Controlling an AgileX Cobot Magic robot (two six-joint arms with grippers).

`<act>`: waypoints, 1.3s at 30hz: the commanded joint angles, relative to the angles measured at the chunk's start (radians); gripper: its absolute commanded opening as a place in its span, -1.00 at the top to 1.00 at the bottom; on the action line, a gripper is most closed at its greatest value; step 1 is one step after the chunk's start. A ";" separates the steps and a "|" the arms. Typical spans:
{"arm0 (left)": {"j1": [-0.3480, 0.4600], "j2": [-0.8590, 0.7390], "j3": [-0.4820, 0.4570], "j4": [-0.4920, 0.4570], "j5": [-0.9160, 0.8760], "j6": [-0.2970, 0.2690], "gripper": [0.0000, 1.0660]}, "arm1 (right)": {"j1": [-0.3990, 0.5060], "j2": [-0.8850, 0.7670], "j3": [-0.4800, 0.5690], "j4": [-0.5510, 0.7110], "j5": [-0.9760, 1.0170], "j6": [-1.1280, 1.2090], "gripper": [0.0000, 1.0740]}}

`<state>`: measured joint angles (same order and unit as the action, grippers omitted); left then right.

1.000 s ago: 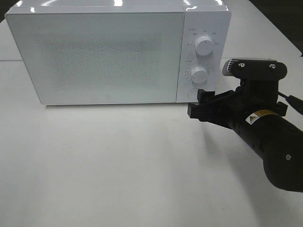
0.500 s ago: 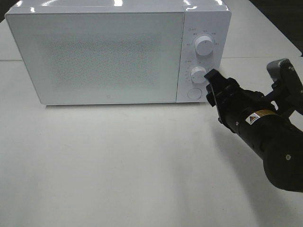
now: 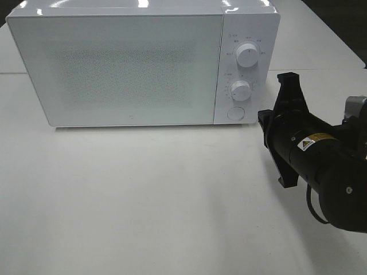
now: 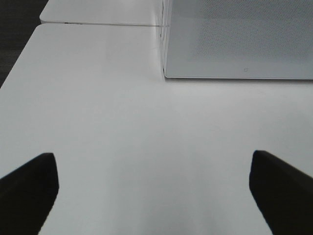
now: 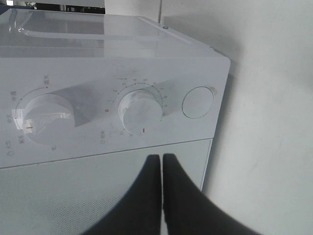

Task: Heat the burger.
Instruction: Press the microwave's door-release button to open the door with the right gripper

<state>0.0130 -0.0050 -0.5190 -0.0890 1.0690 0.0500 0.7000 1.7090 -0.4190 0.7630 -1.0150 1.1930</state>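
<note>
The burger is not visible in any view. The white box-shaped microwave oven (image 3: pixel 114 63) stands at the far side of the white table (image 3: pixel 143 200), door shut. The black right hand (image 5: pixel 162 159) is closed on nothing, just right of the control panel (image 3: pixel 245 69) and clear of it. The black left hand (image 4: pixel 151 169) is wide open over the table, to the near left of the oven.

High cam looks down on the whole microwave (image 3: pixel 114 63); both wrist cams sit closer, sharing its front, right one nearest the dials (image 5: pixel 142 110).

Microwave (image 3: pixel 143 63) at the back of the table (image 3: pixel 143 200).
Dials (image 3: pixel 247 55) right of its door (image 3: pixel 114 69); right gripper (image 5: pixel 162 166) close before them.
</note>
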 commanded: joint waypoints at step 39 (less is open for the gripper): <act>0.002 -0.016 0.003 -0.001 0.000 -0.004 -0.84 | -0.084 0.379 -0.408 0.075 0.128 0.100 1.00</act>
<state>0.0130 -0.0050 -0.5190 -0.0890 1.0690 0.0500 0.6220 2.0720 -0.8000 0.8280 -0.9050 1.3010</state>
